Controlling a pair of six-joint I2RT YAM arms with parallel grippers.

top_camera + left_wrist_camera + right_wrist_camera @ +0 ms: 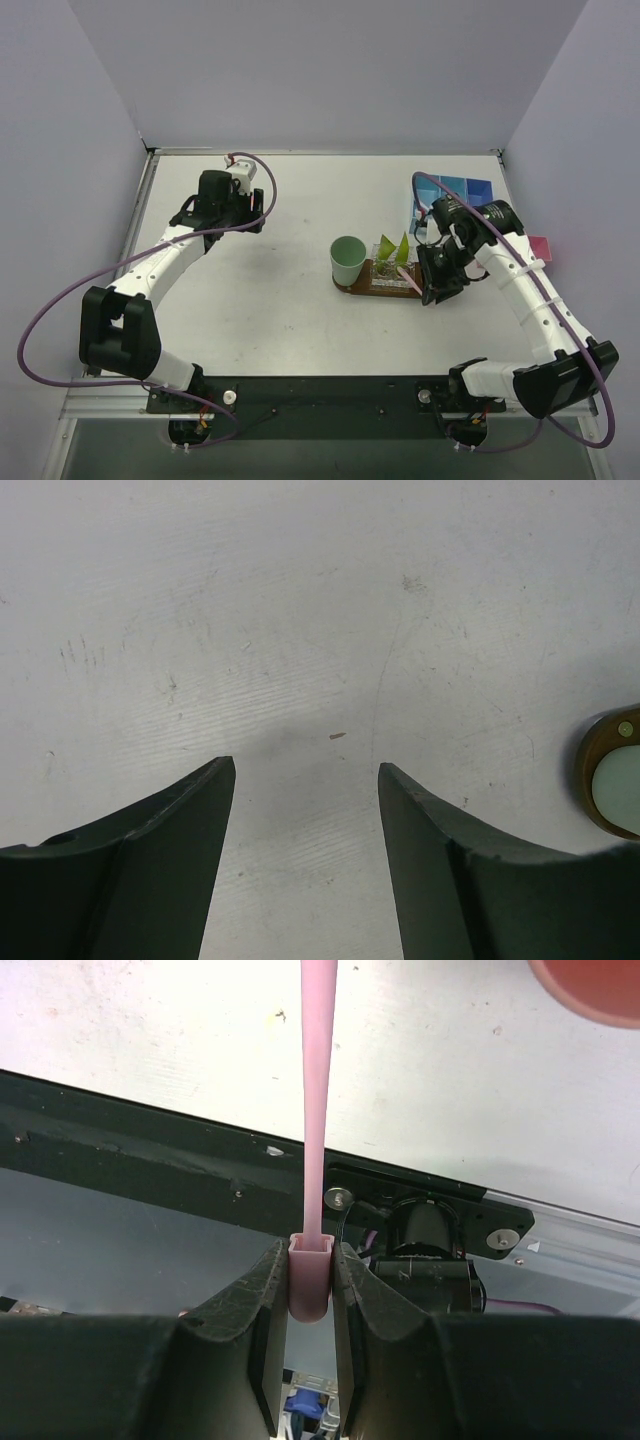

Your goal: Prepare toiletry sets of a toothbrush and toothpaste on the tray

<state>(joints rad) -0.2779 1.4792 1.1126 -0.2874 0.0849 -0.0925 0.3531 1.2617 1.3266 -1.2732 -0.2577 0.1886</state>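
Note:
The dark brown tray (352, 287) lies right of the table's middle. Two lime-green toothpaste tubes (392, 249) stand on it. My right gripper (434, 276) hovers at the tray's right end. It is shut on the capped end of a slim pale pink toothbrush (407, 273). In the right wrist view the fingers (262, 1290) clamp the cap and the toothbrush (318, 1080) points away from the table's near edge. My left gripper (230, 212) is far left of the tray. In the left wrist view it (305, 768) is open and empty above bare table.
A mint-green cup (348, 258) stands at the tray's left end; cup (622, 785) and tray rim (598, 748) show at the left wrist view's right edge. A blue compartment bin (462, 190) and a pink box (540, 246) sit behind the right arm.

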